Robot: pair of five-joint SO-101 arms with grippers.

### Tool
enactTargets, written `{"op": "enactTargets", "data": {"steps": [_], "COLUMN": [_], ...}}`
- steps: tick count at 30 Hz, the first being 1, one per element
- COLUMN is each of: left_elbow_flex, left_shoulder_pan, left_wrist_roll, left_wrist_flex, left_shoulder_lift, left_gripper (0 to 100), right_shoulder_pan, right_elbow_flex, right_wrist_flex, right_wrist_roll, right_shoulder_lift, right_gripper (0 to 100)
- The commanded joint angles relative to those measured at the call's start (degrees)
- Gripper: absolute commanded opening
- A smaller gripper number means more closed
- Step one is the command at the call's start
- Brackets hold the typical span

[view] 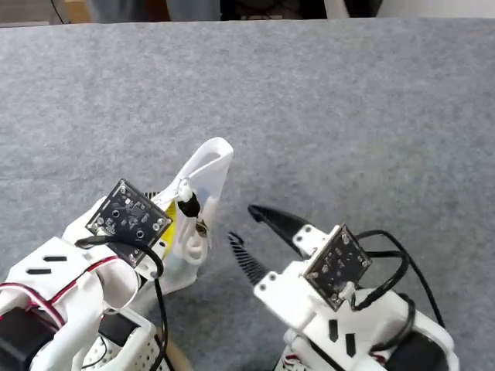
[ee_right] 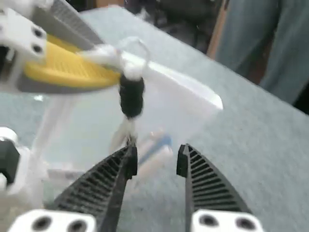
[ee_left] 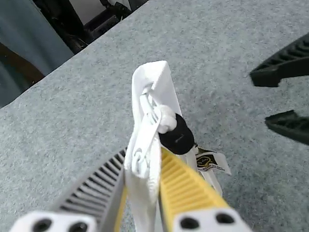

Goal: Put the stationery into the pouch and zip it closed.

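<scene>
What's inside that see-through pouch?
Through the clear side of the pouch a blue and white stick-shaped thing shows, maybe a pen. The left gripper, shut on the pouch, covers part of it, so anything else inside cannot be seen.

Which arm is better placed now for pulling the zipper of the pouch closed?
Right, probably. The right gripper is open, near the black toggle on the pouch. The left gripper is shut on the pouch's top edge, holding it up.
</scene>
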Motion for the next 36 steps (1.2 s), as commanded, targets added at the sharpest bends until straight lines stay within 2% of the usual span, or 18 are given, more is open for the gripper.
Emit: {"op": "enactTargets", "data": {"steps": [1,6,11,20,28,36], "left_elbow_flex": [2.24,2.33,2.07,1.89,1.8,1.8], "left_shoulder_pan": [-0.13,-0.13,-0.48,-0.13,-0.13,-0.13], "left_wrist_roll": [0.62,0.62,0.62,0.62,0.7,2.2], "left_wrist_flex": [0.44,0.44,0.44,2.02,2.99,3.25], "left_shoulder_lift": [0.7,0.7,0.7,0.44,0.26,0.09], "left_gripper": [3,3,3,3,3,3], "right_shoulder_pan": [-3.96,-8.09,-8.79,-6.42,-1.14,-1.23], "right_elbow_flex": [2.77,6.73,7.16,11.38,11.65,12.97], "right_wrist_flex": [-9.49,-15.56,-17.93,-21.71,-24.09,-26.46], "right_wrist_roll": [-0.62,-0.7,-2.2,-0.79,-0.79,-1.41], "right_shoulder_lift": [0.04,4.35,7.52,7.43,7.43,7.43], "right_gripper": [15.3,15.2,15.2,15.4,15.5,15.2]}}
